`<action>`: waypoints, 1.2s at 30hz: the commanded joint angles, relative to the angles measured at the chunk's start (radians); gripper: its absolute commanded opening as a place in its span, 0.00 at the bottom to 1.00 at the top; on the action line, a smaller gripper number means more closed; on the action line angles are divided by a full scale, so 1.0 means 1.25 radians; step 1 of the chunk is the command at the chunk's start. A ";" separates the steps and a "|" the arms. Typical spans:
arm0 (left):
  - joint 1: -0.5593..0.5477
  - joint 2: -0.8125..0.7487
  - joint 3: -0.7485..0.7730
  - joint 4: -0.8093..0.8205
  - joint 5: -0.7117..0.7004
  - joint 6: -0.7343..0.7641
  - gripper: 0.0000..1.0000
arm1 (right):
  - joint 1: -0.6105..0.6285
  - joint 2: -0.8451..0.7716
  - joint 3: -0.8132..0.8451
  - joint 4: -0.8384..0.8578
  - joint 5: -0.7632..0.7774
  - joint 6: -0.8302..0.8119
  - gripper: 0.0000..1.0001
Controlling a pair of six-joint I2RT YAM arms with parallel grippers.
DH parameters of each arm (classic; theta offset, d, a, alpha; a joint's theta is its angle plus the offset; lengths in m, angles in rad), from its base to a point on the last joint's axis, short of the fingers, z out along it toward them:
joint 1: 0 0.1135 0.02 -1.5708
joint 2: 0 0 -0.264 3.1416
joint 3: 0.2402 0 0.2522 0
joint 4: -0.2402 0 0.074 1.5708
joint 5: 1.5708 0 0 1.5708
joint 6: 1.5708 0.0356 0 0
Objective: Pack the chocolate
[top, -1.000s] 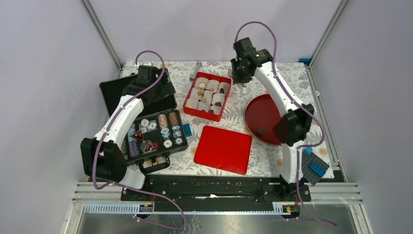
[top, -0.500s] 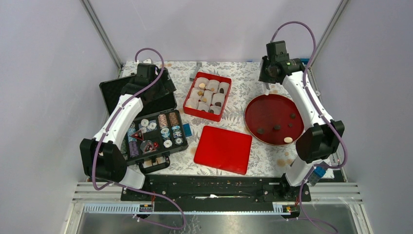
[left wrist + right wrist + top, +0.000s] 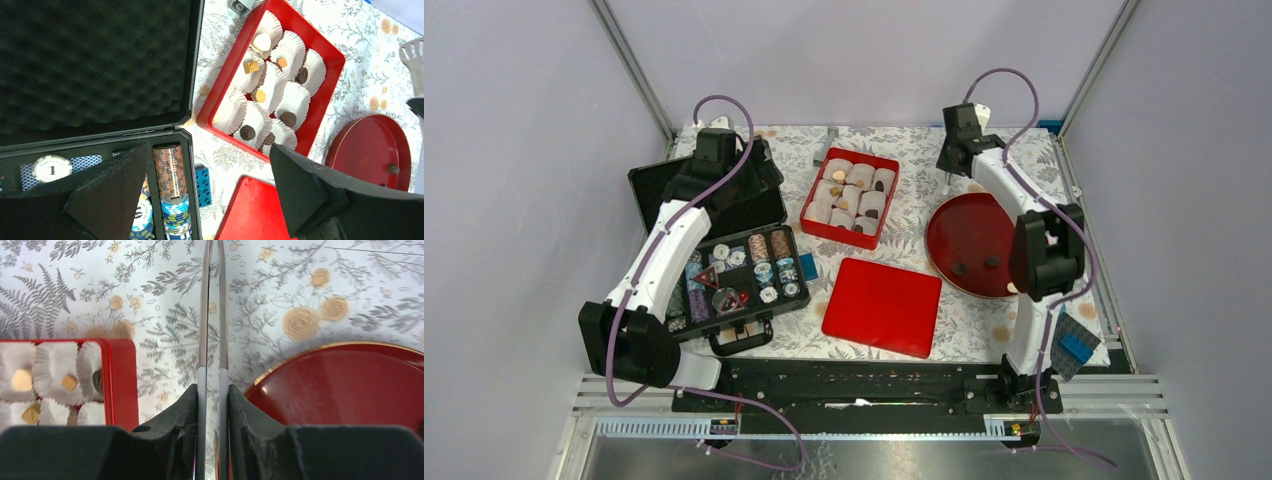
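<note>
The chocolate lies in two places. Several pieces sit in white paper cups in the red box point(image 3: 887, 205), dark ones point(image 3: 247, 133) and tan ones point(image 3: 251, 66). Loose dark pieces point(image 3: 960, 268) lie on the round dark-red plate point(image 3: 964, 225); my right arm hides part of that plate. My right gripper point(image 3: 955, 165) is shut on metal tongs point(image 3: 213, 315) and hovers over the cloth between the box point(image 3: 120, 380) and the plate's point(image 3: 350, 385) far-left rim. My left gripper point(image 3: 210, 150) is open and empty above the black case point(image 3: 734, 270).
A red lid point(image 3: 882, 306) lies flat at front centre. The open black case holds striped chips point(image 3: 170, 170). A blue brick point(image 3: 808, 265) lies beside it. Grey and blue bricks point(image 3: 1069, 345) sit at the front right, and a grey piece point(image 3: 829, 143) lies behind the box.
My right arm swung from the box's rear right corner out to the far right, then came back left to the plate's far-left rim. My left arm barely shifted.
</note>
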 commanded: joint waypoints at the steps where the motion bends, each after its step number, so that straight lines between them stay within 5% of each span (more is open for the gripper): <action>1: 0.004 -0.032 0.009 0.010 0.002 0.013 0.99 | 0.028 0.088 0.093 0.084 0.055 0.036 0.28; 14: 0.004 -0.032 0.021 0.000 0.001 -0.001 0.99 | 0.032 0.182 0.190 0.041 -0.066 0.091 0.80; 20: 0.004 -0.022 0.027 0.000 0.008 0.002 0.99 | 0.032 0.087 0.168 0.032 -0.109 0.067 0.80; 28: 0.003 -0.015 0.048 -0.023 0.024 0.009 0.99 | 0.112 -0.241 -0.179 -0.021 -0.099 -0.055 0.80; 36: -0.002 -0.061 0.015 -0.049 0.024 0.009 0.99 | 0.243 -0.558 -0.486 -0.233 -0.034 0.141 0.85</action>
